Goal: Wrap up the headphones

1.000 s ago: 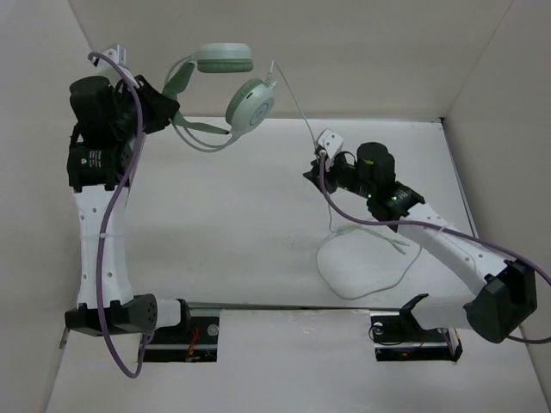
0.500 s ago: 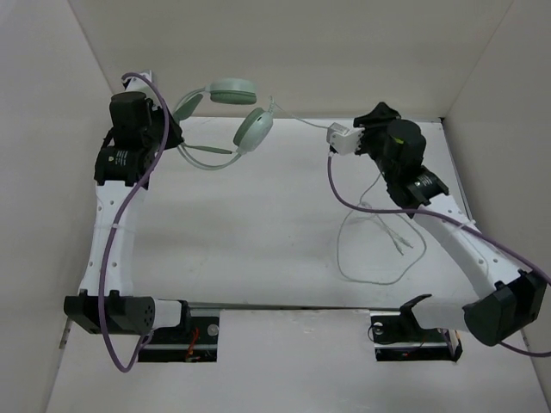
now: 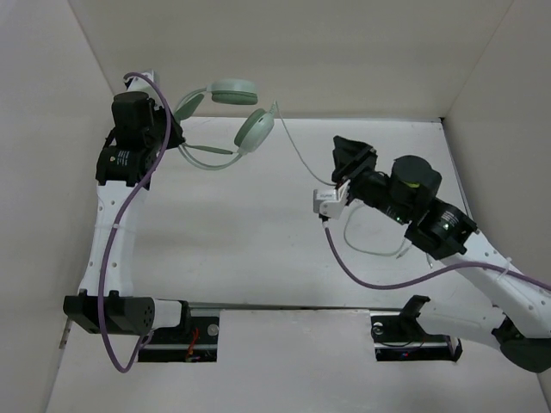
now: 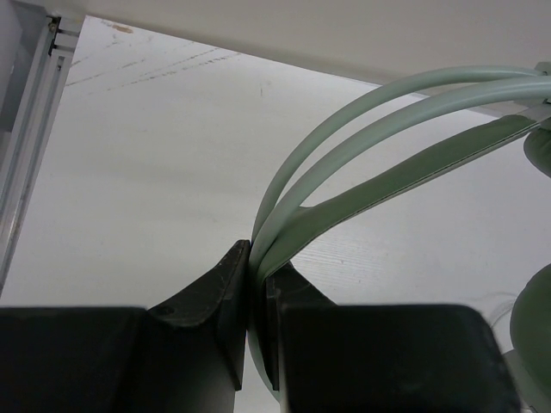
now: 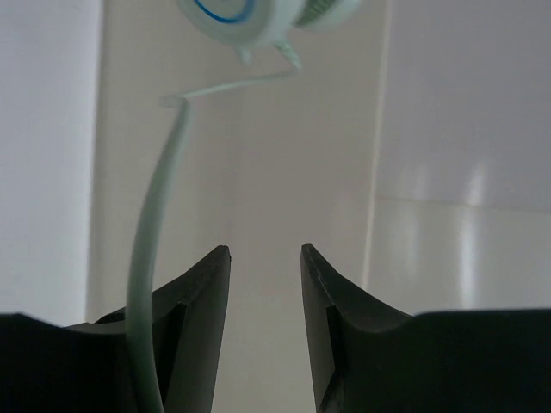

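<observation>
White walls close in a pale bench (image 3: 241, 232) on three sides. In the top view the headphones (image 3: 232, 116) hang in the air toward 11 o'clock, close to the back wall and clear of the bench. One earcup (image 3: 233, 90) faces downward at the top, and the other (image 3: 256, 129) hangs just below it toward 5 o'clock.

The left end effector (image 3: 176, 133) is clamped on the thin double headband (image 4: 362, 129). In the left wrist view its fingers (image 4: 225, 284) press together on the green bands, with no gap on either side of them.

From the lower earcup the thin cable (image 3: 297, 151) runs toward 4 o'clock, down to the right end effector (image 3: 351, 155), which sits at about 3 o'clock over the bench. More of the cable lies in a loose loop on the bench beneath that arm.

In the right wrist view the right end effector (image 5: 265, 258) is narrowly parted with nothing between its fingers. The cable (image 5: 155, 215) passes along the outer side of the finger at 9 o'clock, not through the gap, and climbs toward the earcup at 12 o'clock.
</observation>
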Controlling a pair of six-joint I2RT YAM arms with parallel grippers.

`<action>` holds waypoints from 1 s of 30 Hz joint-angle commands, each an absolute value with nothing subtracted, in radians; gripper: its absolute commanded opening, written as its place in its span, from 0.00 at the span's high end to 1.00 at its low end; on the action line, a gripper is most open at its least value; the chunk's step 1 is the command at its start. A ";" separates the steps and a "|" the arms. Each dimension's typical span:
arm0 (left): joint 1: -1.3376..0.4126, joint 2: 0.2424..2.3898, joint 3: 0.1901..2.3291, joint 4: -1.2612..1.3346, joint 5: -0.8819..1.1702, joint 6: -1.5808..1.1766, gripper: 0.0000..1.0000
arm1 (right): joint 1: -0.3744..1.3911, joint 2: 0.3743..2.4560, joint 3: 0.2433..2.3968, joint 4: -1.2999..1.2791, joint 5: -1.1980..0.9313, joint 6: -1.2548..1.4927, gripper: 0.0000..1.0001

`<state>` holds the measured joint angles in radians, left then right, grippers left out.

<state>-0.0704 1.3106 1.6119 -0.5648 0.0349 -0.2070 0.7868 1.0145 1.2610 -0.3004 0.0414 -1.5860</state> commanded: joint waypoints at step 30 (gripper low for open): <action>-0.412 1.361 1.474 -0.448 0.026 -0.061 1.00 | 0.962 1.264 1.336 0.282 0.028 -1.927 1.00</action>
<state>-0.3920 1.3689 1.4578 -0.5404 0.0067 -0.0441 0.9272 1.2808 1.2816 0.2295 0.0586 -1.9034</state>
